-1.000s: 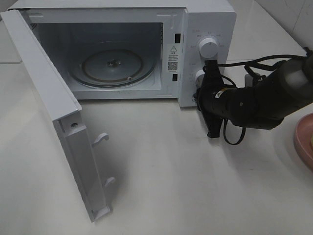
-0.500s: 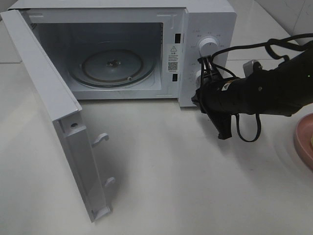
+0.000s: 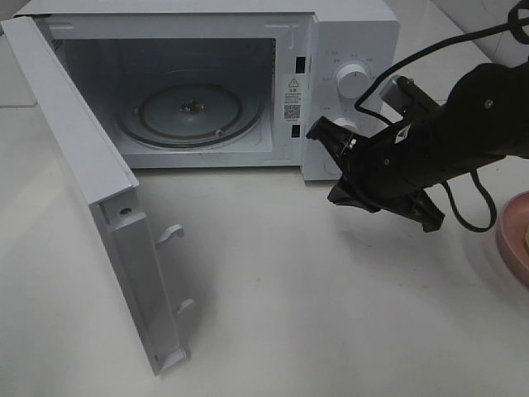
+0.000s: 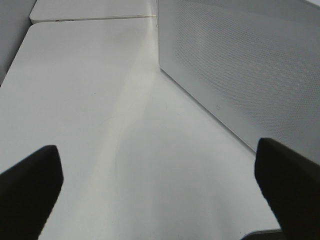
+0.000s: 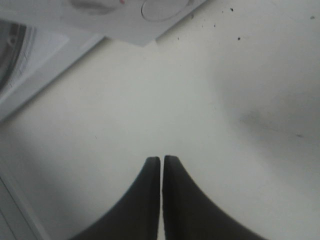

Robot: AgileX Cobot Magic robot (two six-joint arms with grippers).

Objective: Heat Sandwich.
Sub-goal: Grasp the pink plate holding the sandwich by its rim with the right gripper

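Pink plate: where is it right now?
In the exterior high view, the pink plate sits on the table at the far right edge, partly cut off, right of the open microwave.

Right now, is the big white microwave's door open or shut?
Open. The white microwave door stands out wide, and you can see the bare round glass turntable inside.

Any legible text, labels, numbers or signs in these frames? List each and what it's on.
No words or numbers can be read.
Sticker on the microwave front frame, right of the cavity: a warning triangle at the top and a QR-like square below; its printed lines are too small to read.
Marks around the upper dial: too small and faint to read.
Both wrist views: no text.
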